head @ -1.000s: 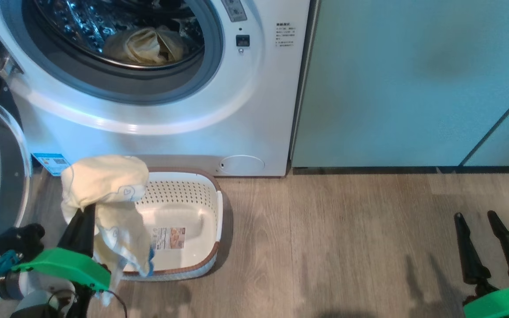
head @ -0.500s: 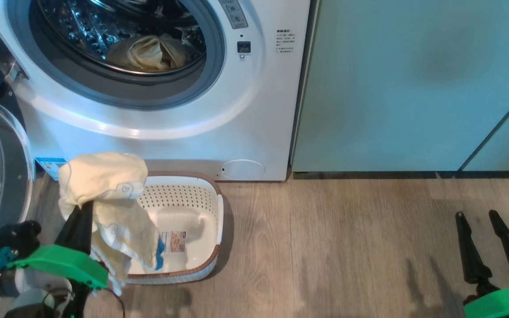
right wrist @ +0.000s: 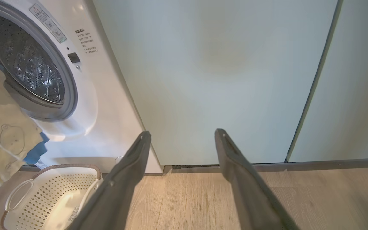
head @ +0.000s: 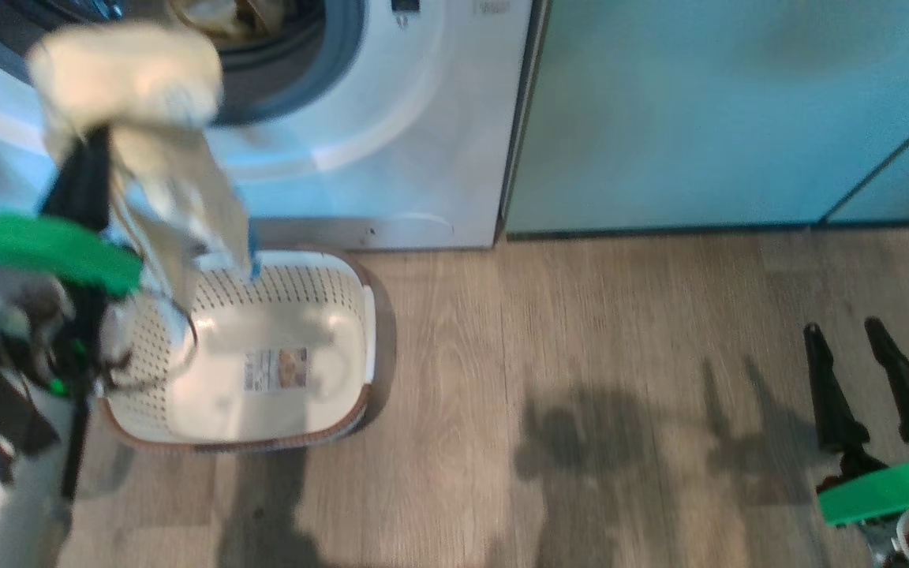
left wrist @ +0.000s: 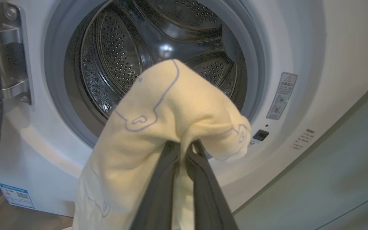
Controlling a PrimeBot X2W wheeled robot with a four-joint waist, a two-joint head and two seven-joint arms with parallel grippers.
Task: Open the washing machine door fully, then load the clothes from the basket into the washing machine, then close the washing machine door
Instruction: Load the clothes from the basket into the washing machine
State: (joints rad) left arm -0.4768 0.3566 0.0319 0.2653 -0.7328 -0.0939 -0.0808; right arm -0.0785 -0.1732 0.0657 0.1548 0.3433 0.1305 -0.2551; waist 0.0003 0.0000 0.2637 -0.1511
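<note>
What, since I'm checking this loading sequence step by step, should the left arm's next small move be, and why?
Probably push the left gripper forward into the drum before releasing. It is shut on the cream garment, which hangs in front of the open mouth, not inside it; letting go here would likely drop it outside. The basket looks bare where visible.

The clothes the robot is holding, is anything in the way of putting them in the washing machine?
Nothing visible is. The clothes, pinched in the left gripper's fingers, hang right before the open drum of the washing machine.
</note>
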